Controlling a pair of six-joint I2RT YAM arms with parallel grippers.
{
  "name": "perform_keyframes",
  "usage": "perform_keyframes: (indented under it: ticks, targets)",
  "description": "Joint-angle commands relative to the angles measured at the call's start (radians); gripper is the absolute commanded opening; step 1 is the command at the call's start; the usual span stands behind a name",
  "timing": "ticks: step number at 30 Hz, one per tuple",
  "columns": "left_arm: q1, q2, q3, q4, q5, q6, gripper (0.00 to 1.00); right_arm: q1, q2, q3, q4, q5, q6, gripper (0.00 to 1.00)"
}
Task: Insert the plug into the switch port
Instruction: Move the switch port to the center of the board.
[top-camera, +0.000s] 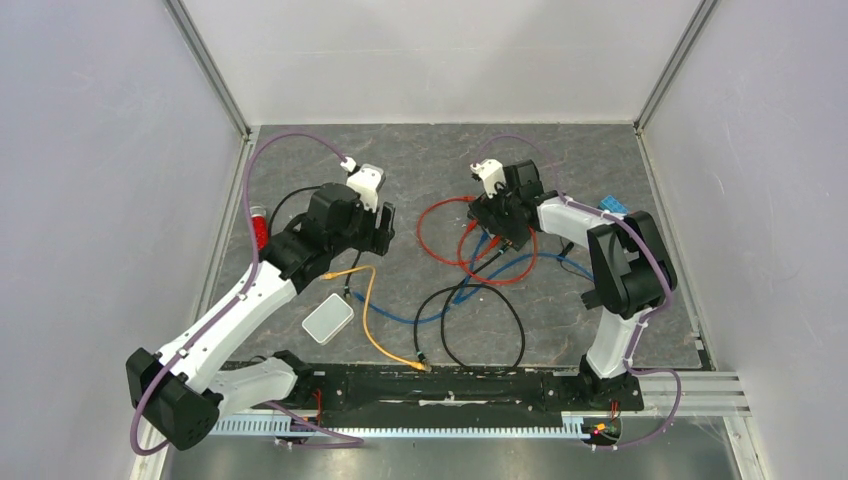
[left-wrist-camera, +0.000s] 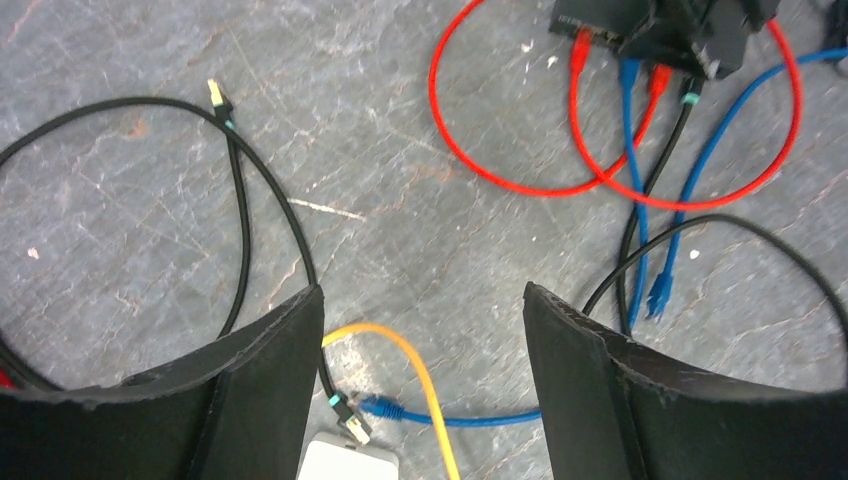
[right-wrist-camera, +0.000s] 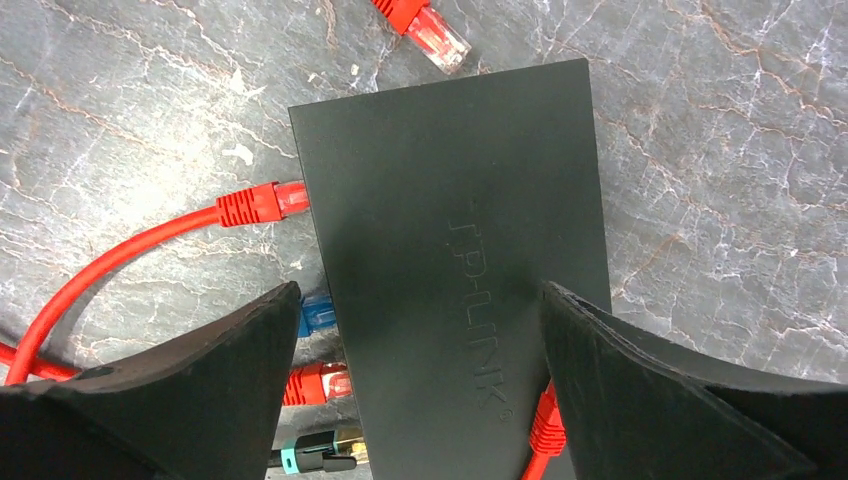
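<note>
right gripper (right-wrist-camera: 420, 300), jaws spread wide, straddles the black switch (right-wrist-camera: 450, 180). a red plug (right-wrist-camera: 262, 203) sits in a port on the switch's nine o'clock side. a loose red plug (right-wrist-camera: 435, 35) lies just past its twelve o'clock edge. left gripper (left-wrist-camera: 422, 300), jaws likewise spread, hangs over a yellow cable (left-wrist-camera: 410, 350) and a blue plug (left-wrist-camera: 380, 407) at six o'clock.
</note>
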Motion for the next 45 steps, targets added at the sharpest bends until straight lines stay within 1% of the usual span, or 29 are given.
perform_keyframes:
  ticks: [1, 4, 6, 11, 18, 24, 28, 30, 33, 35, 37, 38, 43, 45]
  targets:
    - [-0.001, -0.03, -0.036, 0.014, -0.031, 0.069, 0.78, 0.015, -0.021, 0.0, 0.049, 0.068, -0.005, 0.89]
    - [-0.002, -0.028, -0.031, 0.009, -0.028, 0.064, 0.78, 0.015, -0.013, 0.004, 0.077, 0.12, 0.005, 0.86]
    - [-0.001, -0.028, -0.034, 0.009, -0.027, 0.063, 0.78, 0.015, -0.003, 0.012, 0.102, 0.202, 0.004, 0.85]
    - [-0.004, -0.026, -0.042, 0.004, -0.041, 0.067, 0.78, 0.005, 0.067, 0.102, 0.105, 0.289, -0.022, 0.83]
    - [-0.006, -0.026, -0.046, 0.005, -0.084, 0.075, 0.78, -0.069, 0.188, 0.264, 0.094, 0.284, -0.036, 0.82]
    - [-0.006, -0.002, -0.043, 0.005, -0.1, 0.079, 0.78, -0.159, 0.331, 0.487, 0.04, 0.236, -0.032, 0.82]
    - [-0.006, 0.002, -0.042, 0.0, -0.135, 0.089, 0.78, -0.183, 0.362, 0.612, -0.012, 0.23, -0.019, 0.82]
    - [-0.006, 0.0, -0.045, 0.0, -0.151, 0.093, 0.78, -0.183, 0.334, 0.635, -0.025, 0.219, -0.004, 0.83]
    - [-0.007, -0.002, -0.042, 0.002, -0.177, 0.086, 0.79, -0.182, 0.239, 0.592, -0.023, 0.189, 0.035, 0.87]
    - [-0.006, -0.001, -0.043, 0.002, -0.191, 0.076, 0.8, -0.176, 0.163, 0.535, -0.026, 0.199, 0.064, 0.91]
    - [-0.006, -0.001, -0.047, -0.001, -0.189, 0.064, 0.85, -0.164, 0.063, 0.466, -0.031, 0.241, 0.088, 0.95]
    - [-0.006, -0.001, -0.05, -0.003, -0.184, 0.056, 0.85, -0.159, 0.022, 0.431, -0.037, 0.244, 0.101, 0.98]
    - [-0.006, 0.003, -0.063, -0.006, -0.15, 0.007, 0.85, -0.116, -0.207, 0.239, -0.064, 0.288, 0.195, 0.98]
    - [-0.005, 0.0, -0.075, -0.008, -0.15, -0.029, 0.86, -0.1, -0.296, 0.169, -0.086, 0.261, 0.252, 0.98]
